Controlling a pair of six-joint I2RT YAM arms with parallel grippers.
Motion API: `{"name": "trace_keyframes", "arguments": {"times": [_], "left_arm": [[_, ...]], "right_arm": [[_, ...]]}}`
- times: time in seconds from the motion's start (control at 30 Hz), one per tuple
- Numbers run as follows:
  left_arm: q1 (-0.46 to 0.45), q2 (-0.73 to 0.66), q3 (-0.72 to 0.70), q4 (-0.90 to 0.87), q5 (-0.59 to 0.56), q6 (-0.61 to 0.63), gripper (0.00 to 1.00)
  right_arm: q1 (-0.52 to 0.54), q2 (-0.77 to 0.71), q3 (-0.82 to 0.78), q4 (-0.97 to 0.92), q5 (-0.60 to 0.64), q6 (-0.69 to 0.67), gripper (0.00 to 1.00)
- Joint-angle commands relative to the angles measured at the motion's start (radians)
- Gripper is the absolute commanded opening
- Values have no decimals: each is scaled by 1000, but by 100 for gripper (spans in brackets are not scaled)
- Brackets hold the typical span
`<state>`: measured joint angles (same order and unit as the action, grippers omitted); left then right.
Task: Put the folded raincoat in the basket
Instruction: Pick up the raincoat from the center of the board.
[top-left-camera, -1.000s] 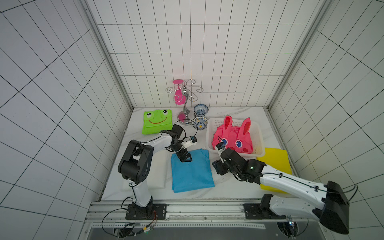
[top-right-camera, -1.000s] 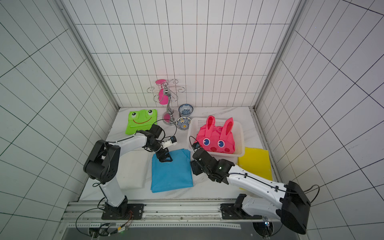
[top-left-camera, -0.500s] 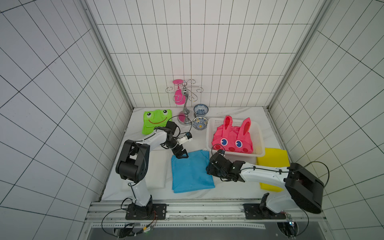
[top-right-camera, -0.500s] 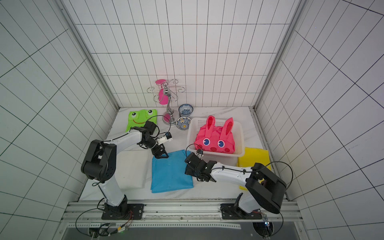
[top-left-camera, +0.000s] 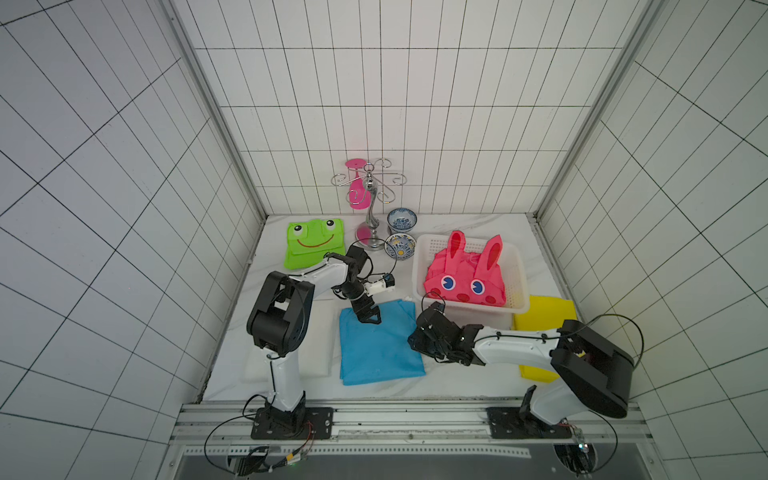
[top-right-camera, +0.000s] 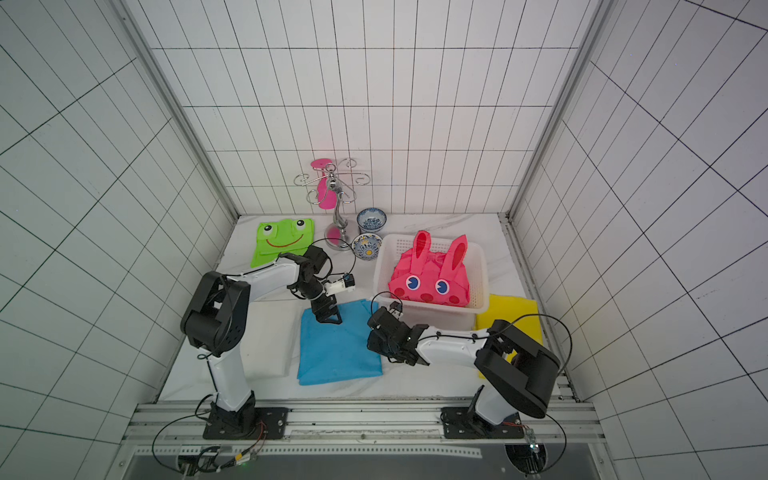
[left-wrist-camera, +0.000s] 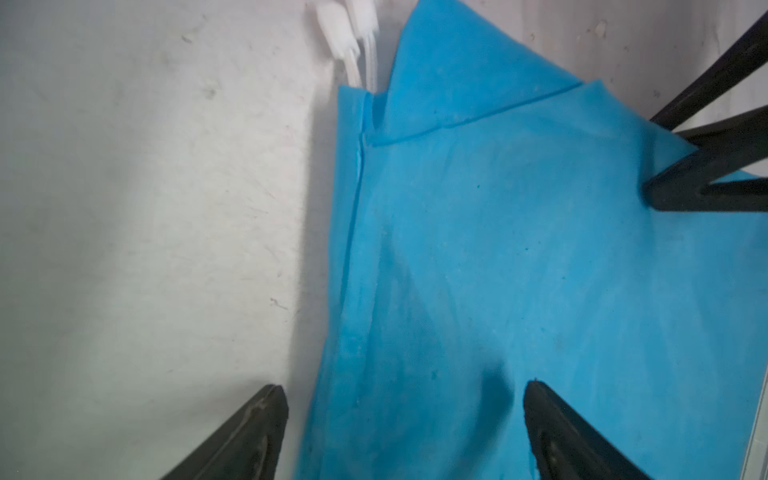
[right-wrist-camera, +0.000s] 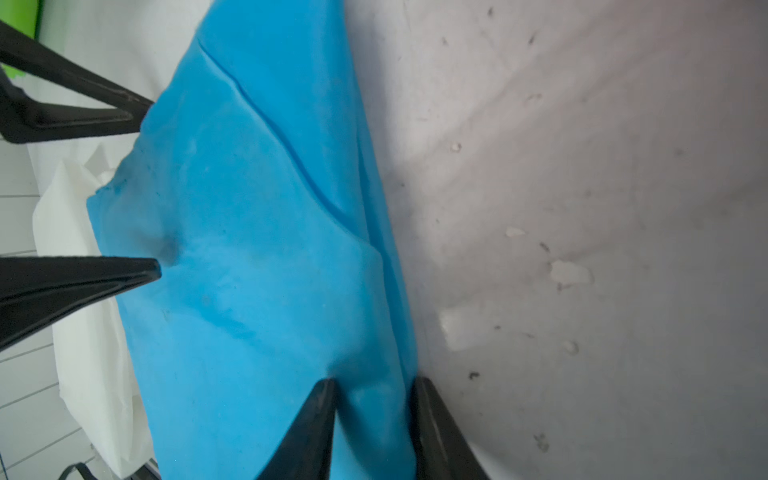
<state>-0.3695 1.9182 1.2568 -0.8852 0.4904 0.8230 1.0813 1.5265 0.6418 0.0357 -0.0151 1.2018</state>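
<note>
White-tiled booth with a marble tabletop (top-left-camera: 457, 224): two robot arms at a blue folded raincoat (top-left-camera: 378, 349).
The raincoat lies flat mid-table, just beside the white basket (top-left-camera: 422, 266), which holds a pink rabbit raincoat (top-left-camera: 465, 274). The right gripper (right-wrist-camera: 374, 386) pinches the blue coat's basket-side edge. The left gripper (left-wrist-camera: 403, 388) is spread wide at its far edge.

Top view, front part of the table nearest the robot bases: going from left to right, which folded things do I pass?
white folded cloth → blue folded raincoat → yellow folded cloth
</note>
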Motion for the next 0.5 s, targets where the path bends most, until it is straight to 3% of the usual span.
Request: {"name": "trace_keyframes", "arguments": {"times": [0.0,0.3,0.4,0.47], "left_arm": [[-1,4,19,-32,-5,28,92],[-50,27,-7,-108,-24,87,85],[-53,42,-23,-114,-43,111,68],[-54,58,-19,-95,-61,102,46]], "right_arm": [[7,11,-19,-2,-50,-25,31],[2,1,-37,0,-54,-40,31],[-5,1,-37,-7,-46,-50,31],[-9,0,-35,-11,-40,-57,31]]}}
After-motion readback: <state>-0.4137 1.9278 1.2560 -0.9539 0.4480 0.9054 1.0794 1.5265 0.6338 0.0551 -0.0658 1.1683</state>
